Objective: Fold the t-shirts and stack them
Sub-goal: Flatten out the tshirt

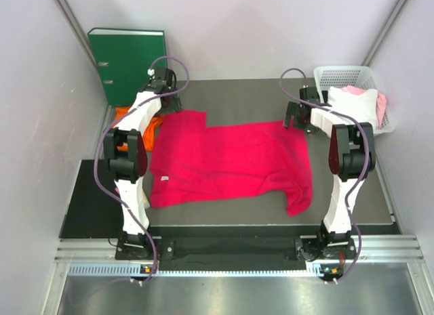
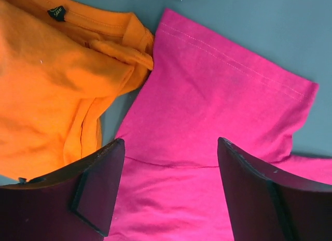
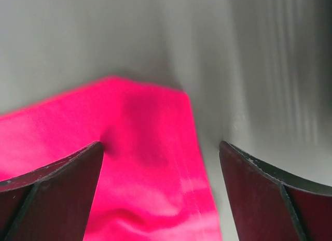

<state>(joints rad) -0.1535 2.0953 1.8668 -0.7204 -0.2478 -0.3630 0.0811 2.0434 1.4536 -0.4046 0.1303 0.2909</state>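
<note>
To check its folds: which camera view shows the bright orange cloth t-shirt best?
The left wrist view: the bright orange cloth t-shirt fills its left side, crumpled, neck label visible. The top view shows only orange slivers beside the left arm. The right wrist view shows none.

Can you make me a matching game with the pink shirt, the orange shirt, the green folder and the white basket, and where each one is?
Things:
1. pink t-shirt
2. orange t-shirt
3. green binder
4. white basket

Places:
A. far right, with cloth in it
B. spread out in the middle of the table
C. standing upright, far left
D. bunched up at the left, beside the pink sleeve

Pairs: 1-B, 2-D, 3-C, 4-A
</note>
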